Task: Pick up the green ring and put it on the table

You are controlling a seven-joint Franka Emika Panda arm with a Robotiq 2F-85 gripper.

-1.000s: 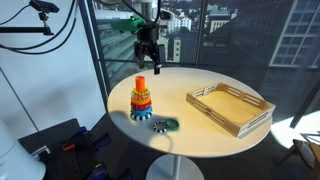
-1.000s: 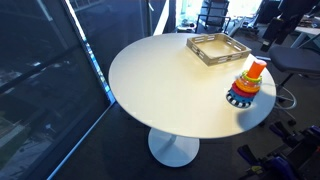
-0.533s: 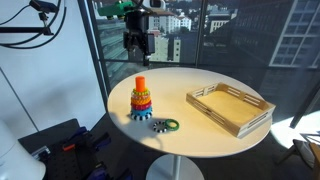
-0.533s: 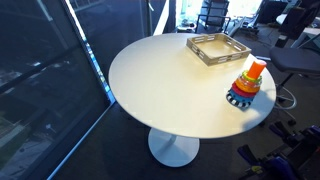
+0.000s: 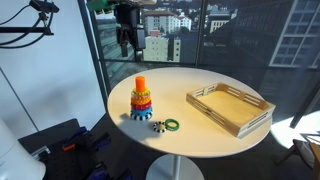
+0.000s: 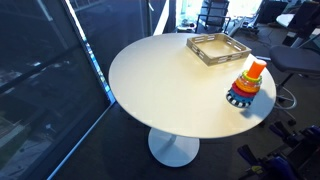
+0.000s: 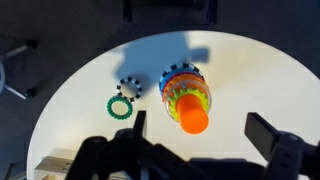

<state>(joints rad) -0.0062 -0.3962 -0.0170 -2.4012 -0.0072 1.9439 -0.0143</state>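
The green ring (image 5: 172, 124) lies flat on the round white table (image 5: 195, 138), beside the stacking toy (image 5: 140, 100). In the wrist view the green ring (image 7: 120, 106) lies left of the stacking toy (image 7: 186, 98) with its orange cone. My gripper (image 5: 128, 42) hangs high above the table, near the stacking toy, open and empty. In the wrist view its two fingers (image 7: 200, 135) stand wide apart with the stacking toy's orange top showing between them, far below. The stacking toy (image 6: 246, 85) also shows in an exterior view on the table (image 6: 170, 90).
A small black-and-white dotted ring (image 5: 159, 126) lies touching or just beside the green ring; it also shows in the wrist view (image 7: 128, 88). A rectangular light wooden tray (image 5: 229, 107) (image 6: 218, 47) stands on the table's other side. Windows stand behind.
My gripper has risen and moved a little to the side. The rings and the stack have not moved.
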